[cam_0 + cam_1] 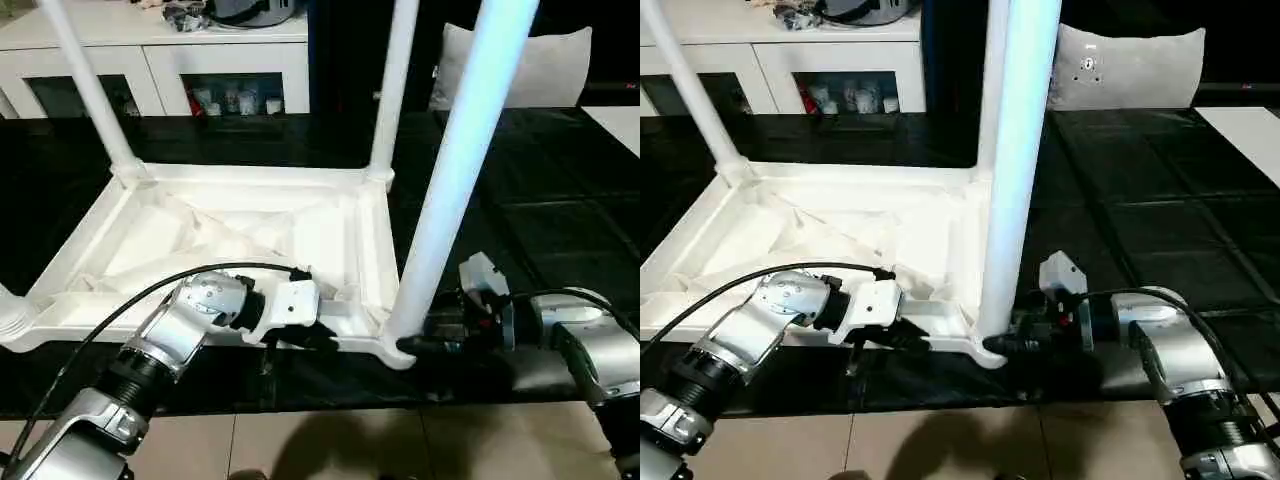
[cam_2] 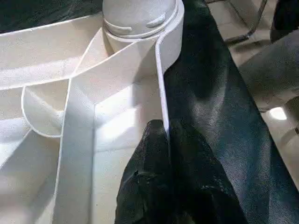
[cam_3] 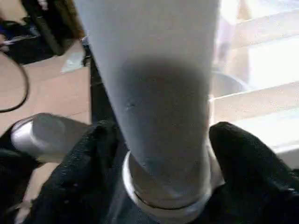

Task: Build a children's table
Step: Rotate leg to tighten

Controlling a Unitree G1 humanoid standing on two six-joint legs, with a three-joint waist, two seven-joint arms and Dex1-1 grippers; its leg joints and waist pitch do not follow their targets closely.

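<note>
Pinching the thin near rim of the upturned table top [image 1: 200, 235], my left gripper [image 2: 166, 135] has its two black fingers closed with the wall's edge sandwiched between them, one inside the tray-like underside and one outside. That top lies ribs-up on the black-covered work surface [image 1: 540, 200], filling the middle and left of the eye views. My right gripper [image 3: 166, 154] sits at lower right, its fingers spread either side of the base of the near leg [image 1: 455, 170], touching it just above the collar where it enters the corner socket [image 1: 392, 345]. Whether they squeeze hard I cannot tell.

Two more legs stand in the far corners, one at upper left [image 1: 85, 85], one at upper centre [image 1: 395, 85]; a fourth base peeks in at the left edge [image 1: 12, 315].

I judge this plastic light and fairly stiff, though the rim wall looks thin enough to flex under a pinch. The leg is smooth, round and tapered, so likely slippery; low at the thick end, close to the socket, seems the best hold, where twisting or pushing meets least leverage. Being tall, the leg could tip the light top if pushed sideways, so bracing the rim makes sense. Behind stands a white cabinet [image 1: 150, 60].
</note>
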